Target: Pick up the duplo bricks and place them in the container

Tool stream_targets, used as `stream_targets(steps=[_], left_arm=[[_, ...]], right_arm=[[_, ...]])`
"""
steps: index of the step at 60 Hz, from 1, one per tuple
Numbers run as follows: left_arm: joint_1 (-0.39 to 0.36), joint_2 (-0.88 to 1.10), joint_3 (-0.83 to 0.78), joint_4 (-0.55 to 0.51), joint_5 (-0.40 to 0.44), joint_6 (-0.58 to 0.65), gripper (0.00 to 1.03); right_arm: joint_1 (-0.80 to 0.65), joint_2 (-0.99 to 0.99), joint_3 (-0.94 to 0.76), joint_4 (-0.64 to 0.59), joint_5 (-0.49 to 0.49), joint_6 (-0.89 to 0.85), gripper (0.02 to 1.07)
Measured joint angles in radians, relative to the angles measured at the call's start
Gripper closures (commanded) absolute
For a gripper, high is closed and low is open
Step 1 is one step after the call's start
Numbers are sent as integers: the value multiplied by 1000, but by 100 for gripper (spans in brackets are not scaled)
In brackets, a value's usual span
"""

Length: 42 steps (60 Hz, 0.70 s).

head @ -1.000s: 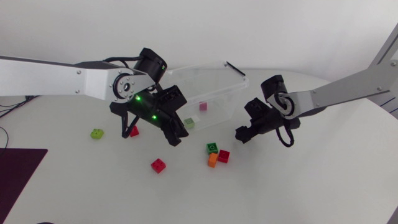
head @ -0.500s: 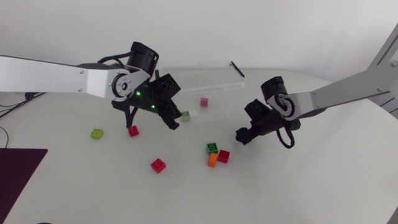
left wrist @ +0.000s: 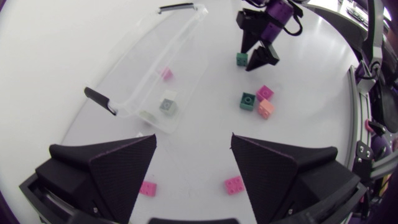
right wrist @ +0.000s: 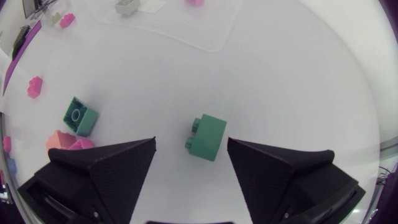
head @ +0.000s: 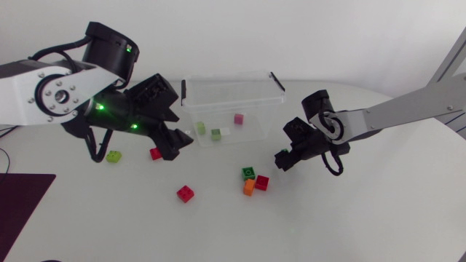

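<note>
Container: clear tub at the far middle of the table, with a black handle at each end. Inside it, from the head view: pink brick, grey-green brick, pale yellow-green brick. A white piece is also there, hard to make out against the clear floor.

Loose on the table:
- Green brick, orange brick and red brick, bunched together in front of the tub.
- Lone red brick, nearer the front edge.
- Small red brick and lime brick, off the tub's left end.

Dark green brick: lies on the table between the fingers of the right gripper. The fingers are spread, with a gap on both sides of the brick, so nothing is pinched. In the head view the gripper covers this brick almost entirely and only a green speck shows. The left wrist view shows it at the gripper's tips.

Left gripper: fingers spread wide, with two red bricks on the table below showing between them. In the head view it hangs just off the tub's left end, near the small red brick.

In the right wrist view the tub is cut off to one corner. The orange and red bricks are partly hidden behind one finger.
</note>
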Motion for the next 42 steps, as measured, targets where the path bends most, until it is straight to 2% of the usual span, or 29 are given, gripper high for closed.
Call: stream_targets(steps=[8,18,26,42], left_arm=[[0,-10,-91,-48,8,16,8],[-27,36,-185,-55,11,26,8],[-34,138,-198,-24,6,25,8],[-46,264,-213,70,-80,5,9]], right_arm=[[11,0,-5,21,27,5,78],[11,-14,-36,30,38,7,80],[11,-134,-90,21,50,7,81],[11,-416,-53,-109,50,6,81]])
